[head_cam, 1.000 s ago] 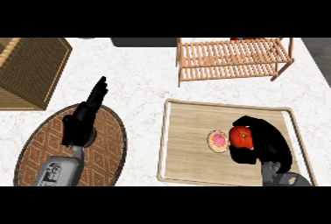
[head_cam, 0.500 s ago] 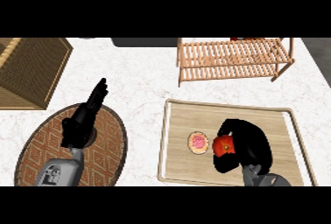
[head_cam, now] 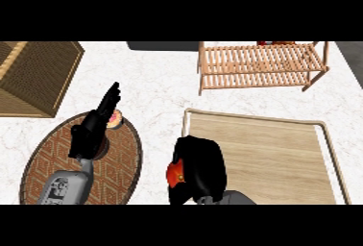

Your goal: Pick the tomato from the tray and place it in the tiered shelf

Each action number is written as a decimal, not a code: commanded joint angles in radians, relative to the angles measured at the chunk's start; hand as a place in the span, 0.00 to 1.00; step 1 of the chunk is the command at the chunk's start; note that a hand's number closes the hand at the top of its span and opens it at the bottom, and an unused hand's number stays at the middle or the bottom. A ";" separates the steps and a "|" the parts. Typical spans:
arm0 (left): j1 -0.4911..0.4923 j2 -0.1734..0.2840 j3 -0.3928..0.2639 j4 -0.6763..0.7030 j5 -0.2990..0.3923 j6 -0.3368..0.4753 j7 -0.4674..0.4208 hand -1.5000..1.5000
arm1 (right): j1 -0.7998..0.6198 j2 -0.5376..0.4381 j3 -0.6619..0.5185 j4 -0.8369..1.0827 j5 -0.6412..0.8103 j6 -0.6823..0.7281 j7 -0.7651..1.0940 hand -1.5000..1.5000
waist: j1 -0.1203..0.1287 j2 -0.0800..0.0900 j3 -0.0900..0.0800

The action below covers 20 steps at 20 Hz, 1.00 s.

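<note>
The red tomato (head_cam: 174,174) peeks out at the left side of my right hand (head_cam: 202,163), whose fingers are curled over it and hide most of it. That hand hangs over the left rim of the wooden tray (head_cam: 284,153), low in the head view. Far beyond it, at the top right, stands the slatted wooden tiered shelf (head_cam: 259,67). My left hand (head_cam: 92,132) rests open with fingers pointing up over the oval woven mat (head_cam: 42,163).
A small round pink and tan thing (head_cam: 114,118) lies on the mat's far edge, right beside my left hand's fingers. A wicker basket (head_cam: 32,77) fills the top left corner. A dark strip (head_cam: 163,45) runs along the counter's back edge.
My right hand has moved left across the tray to its left rim, the red tomato with it. The small pink thing has left the tray and now lies on the mat.
</note>
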<state>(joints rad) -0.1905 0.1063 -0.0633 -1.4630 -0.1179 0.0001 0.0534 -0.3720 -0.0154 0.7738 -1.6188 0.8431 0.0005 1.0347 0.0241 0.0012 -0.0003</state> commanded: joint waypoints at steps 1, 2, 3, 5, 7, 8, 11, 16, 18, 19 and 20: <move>-0.020 -0.022 0.007 0.058 -0.005 0.019 -0.030 0.50 | -0.063 0.015 0.059 -0.030 -0.030 -0.227 0.051 1.00 | -0.008 0.002 0.000; 0.038 -0.020 -0.006 0.025 0.008 -0.004 -0.046 0.50 | -0.053 0.015 0.049 -0.101 -0.032 -0.260 0.067 1.00 | -0.004 -0.003 0.000; 0.002 -0.015 -0.006 0.004 0.005 -0.002 -0.003 0.50 | -0.100 0.015 0.045 -0.109 -0.049 -0.285 0.090 1.00 | -0.001 -0.003 0.001; -0.015 0.003 0.018 0.014 0.011 -0.006 0.005 0.50 | -0.144 0.015 0.105 -0.138 0.016 -0.327 0.155 1.00 | -0.009 -0.005 0.000; 0.019 -0.004 0.016 0.060 0.001 -0.001 -0.054 0.50 | -0.179 0.015 0.082 -0.212 0.063 -0.270 0.212 1.00 | -0.021 -0.005 -0.001; -0.021 -0.027 0.001 0.069 -0.024 0.029 -0.020 0.50 | -0.213 0.015 0.048 -0.222 0.061 -0.282 0.218 1.00 | -0.023 -0.005 -0.001; 0.028 -0.002 0.014 0.064 -0.017 0.010 -0.071 0.50 | -0.263 0.015 0.024 -0.256 0.119 -0.256 0.303 1.00 | -0.020 -0.007 -0.001; 0.001 0.010 0.046 0.055 0.020 -0.010 -0.044 0.50 | -0.363 0.015 -0.036 -0.336 0.234 -0.071 0.408 1.00 | -0.032 -0.013 -0.002; 0.029 0.016 0.029 0.030 0.012 -0.020 -0.030 0.50 | -0.445 0.015 -0.135 -0.285 0.236 -0.049 0.393 1.00 | -0.020 -0.012 -0.002; 0.015 -0.010 0.019 0.021 -0.005 0.013 -0.018 0.50 | -0.436 0.015 -0.123 -0.332 0.250 -0.009 0.408 1.00 | -0.029 -0.013 -0.001; 0.018 0.012 0.033 0.032 0.001 -0.004 -0.044 0.50 | -0.404 0.015 -0.144 -0.309 0.296 -0.044 0.364 1.00 | -0.031 -0.009 -0.001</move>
<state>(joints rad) -0.1775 0.1098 -0.0368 -1.4274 -0.1163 -0.0005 0.0187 -0.7247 -0.0141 0.6854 -1.9097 1.0674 -0.1228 1.2026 -0.0029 -0.0097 -0.0015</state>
